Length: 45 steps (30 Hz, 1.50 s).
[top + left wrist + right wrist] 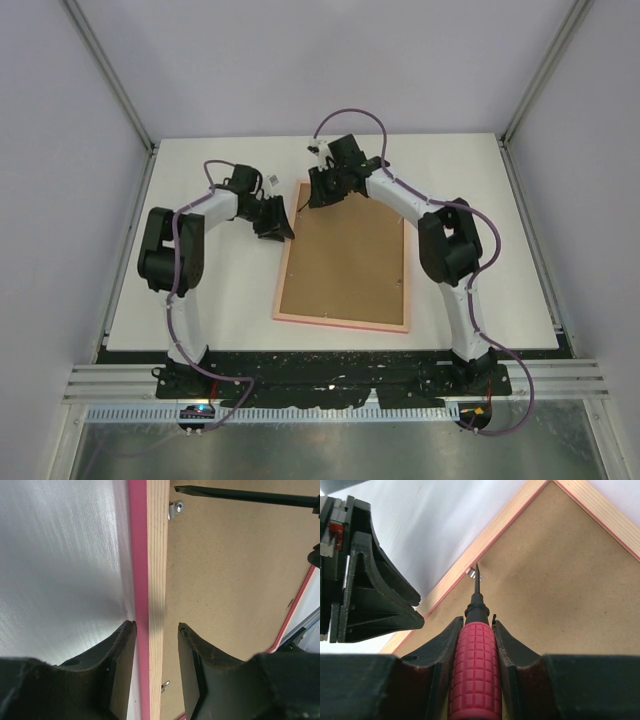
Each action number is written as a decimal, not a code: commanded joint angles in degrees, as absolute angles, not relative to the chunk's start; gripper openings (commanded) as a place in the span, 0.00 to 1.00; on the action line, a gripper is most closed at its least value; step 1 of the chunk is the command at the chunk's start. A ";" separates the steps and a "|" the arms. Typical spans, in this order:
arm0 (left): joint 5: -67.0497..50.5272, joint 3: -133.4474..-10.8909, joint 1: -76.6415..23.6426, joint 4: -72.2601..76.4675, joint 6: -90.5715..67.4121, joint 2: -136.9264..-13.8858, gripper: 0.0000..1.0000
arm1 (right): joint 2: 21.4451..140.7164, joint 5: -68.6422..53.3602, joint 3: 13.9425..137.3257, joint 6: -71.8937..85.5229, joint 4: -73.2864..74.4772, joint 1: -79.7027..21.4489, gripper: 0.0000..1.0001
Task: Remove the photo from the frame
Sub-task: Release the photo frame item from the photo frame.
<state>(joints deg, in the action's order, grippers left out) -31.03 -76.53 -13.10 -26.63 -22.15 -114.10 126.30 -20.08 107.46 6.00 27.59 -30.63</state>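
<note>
Left wrist, frame (150, 555) edge within left claw (156, 625)

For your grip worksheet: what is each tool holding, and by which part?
Right tool: screwdriver, by its red handle. Left tool straddles a frame rail; grip unclear.

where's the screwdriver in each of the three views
top external: too small to make out, at the right end effector by the far-left corner of the frame
left wrist: screwdriver, black shaft across the top edge
right wrist: bottom centre, red handle gripped
shared landmark: metal tab at its tip
</note>
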 commanded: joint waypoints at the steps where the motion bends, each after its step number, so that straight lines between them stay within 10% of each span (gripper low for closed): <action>1: -30.59 -79.36 -12.83 -27.77 -22.41 -115.31 0.41 | 126.21 -17.67 110.65 6.06 27.60 -30.59 0.08; 45: -29.97 -82.44 -13.18 -30.15 -22.94 -119.97 0.22 | 126.74 -22.76 109.51 -5.00 31.11 -32.25 0.08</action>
